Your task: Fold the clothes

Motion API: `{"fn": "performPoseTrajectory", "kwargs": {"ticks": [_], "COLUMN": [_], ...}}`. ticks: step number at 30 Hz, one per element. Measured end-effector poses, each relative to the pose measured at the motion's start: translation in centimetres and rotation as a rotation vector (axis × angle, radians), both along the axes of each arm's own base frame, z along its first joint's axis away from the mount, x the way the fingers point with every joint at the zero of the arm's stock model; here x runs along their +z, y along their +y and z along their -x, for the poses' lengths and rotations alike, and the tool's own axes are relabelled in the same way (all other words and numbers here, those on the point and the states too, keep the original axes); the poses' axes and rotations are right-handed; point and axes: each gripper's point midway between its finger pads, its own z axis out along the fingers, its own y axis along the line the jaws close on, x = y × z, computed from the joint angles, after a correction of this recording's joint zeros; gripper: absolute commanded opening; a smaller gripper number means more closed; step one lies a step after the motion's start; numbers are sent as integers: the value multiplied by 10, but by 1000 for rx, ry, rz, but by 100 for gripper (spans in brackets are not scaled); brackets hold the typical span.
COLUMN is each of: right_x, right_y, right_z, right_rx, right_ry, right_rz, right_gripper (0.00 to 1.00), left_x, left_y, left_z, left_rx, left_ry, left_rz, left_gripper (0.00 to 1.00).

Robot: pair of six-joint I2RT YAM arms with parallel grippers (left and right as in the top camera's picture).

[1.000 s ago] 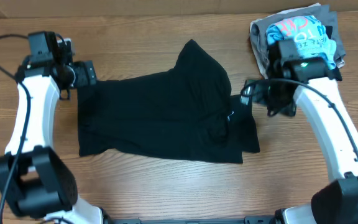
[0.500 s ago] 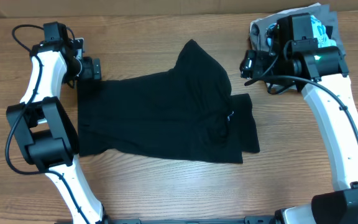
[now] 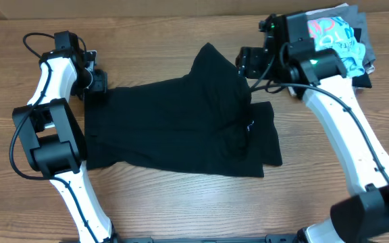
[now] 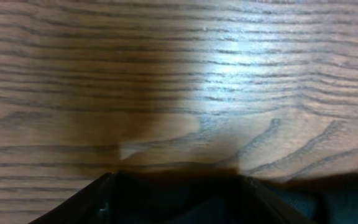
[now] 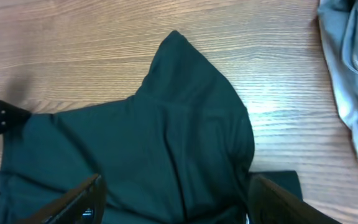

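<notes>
Black garment [image 3: 181,125] flat mid-table [image 3: 181,202], long axis left-right, tapering to a point toward the far edge, bare wood along the near edge, my left gripper [image 3: 98,82] spread wide at its far-left corner, my right gripper [image 3: 246,63] spread wide at its far-right edge

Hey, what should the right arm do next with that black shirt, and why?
Probably lower the right gripper onto the peaked upper edge of the black shirt and close. Its fingers are open over that cloth, holding nothing, and the left gripper sits at the opposite upper corner.
</notes>
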Motion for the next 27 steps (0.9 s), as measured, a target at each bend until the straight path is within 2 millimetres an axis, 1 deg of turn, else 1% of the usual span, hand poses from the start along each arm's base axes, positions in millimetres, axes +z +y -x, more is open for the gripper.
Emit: {"fn": "performPoseTrajectory", "kwargs": {"ticks": [2,3,4,6,10,12,13,16,18,21,24,26,27], "right_x": [-10,-16,-23,-29,-37,-40,-42,-56,-70,-103,-138,-156,-164], "right_y": [2,3,5,7,13,16,17,21,23,24,22,21,20], "right_z": [-7,-11,-16,-23,-44,-56,-62,-79,-86,-94,-96,-97,-97], "right_rx": [2,1,2,2,1,0,0,-1,-2,-6,-13,-15,-18], "right_ry": [8,12,16,13,-33,-67,-82,-106,-103,-64,-14,13,24], "right_rz": [3,5,6,6,-7,-15,-17,-20,-15,4,29,45,53], "right_gripper": [74,73,72,72,72,75,75,79,79,79,79,68,66], "left_x": [0,1,0,0,-2,-2,-2,-3,-3,-4,-5,-5,-5], "left_y": [2,2,3,3,1,0,1,2,2,3,6,7,8], "left_z": [-2,-2,-2,-1,3,6,9,19,27,42,52,56,58], "left_rx": [8,11,15,12,8,16,28,55,82,127,164,184,189], "left_ry": [-8,-8,-7,-4,18,32,43,86,123,181,220,235,241], "left_rz": [-7,-9,-12,-16,-13,-18,-20,-24,-23,-16,-11,-7,-5], "left_gripper": [50,38,18,4,4,4,4,4,4,4,4,4,4]}}
